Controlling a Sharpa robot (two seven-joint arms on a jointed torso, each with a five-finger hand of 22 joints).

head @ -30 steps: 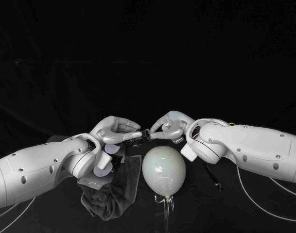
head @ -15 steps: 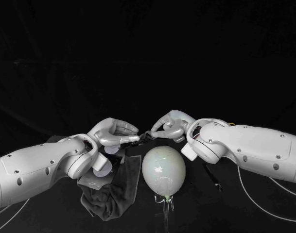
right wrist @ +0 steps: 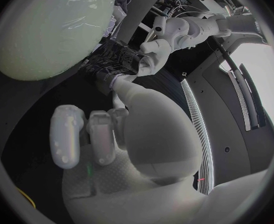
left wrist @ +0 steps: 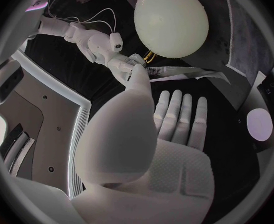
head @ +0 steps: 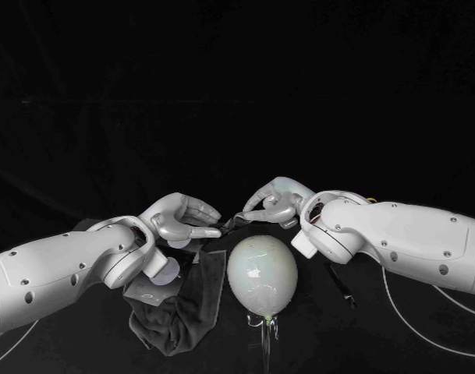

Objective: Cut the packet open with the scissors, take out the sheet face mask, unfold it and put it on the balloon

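Observation:
A pale balloon point(head: 262, 273) point(left wrist: 171, 20) point(right wrist: 49, 30) stands upright on a clear stand, knot down. Just behind it both hands meet over a small dark printed packet point(head: 232, 222) point(right wrist: 115, 59). The left wrist view shows this packet edge-on as a thin white strip point(left wrist: 174, 72). My left hand point(head: 179, 218) point(left wrist: 155, 134) point(right wrist: 174, 35) is part open at one end, not gripping it. My right hand point(head: 271, 204) point(right wrist: 124, 129) point(left wrist: 102, 47) pinches the other end, its other fingers curled. The packet hangs above the table between them.
A dark grey cloth point(head: 175, 312) lies left of the balloon under my left forearm. Round lavender pads point(head: 168, 269) point(left wrist: 259, 124) sit beside it. A thin dark object point(head: 344, 290), too dim to identify, lies right of the balloon. White cables point(head: 417, 327) trail at the front right.
My left hand has drifted a little left and down, still part open by the packet. The right hand and the balloon have hardly moved.

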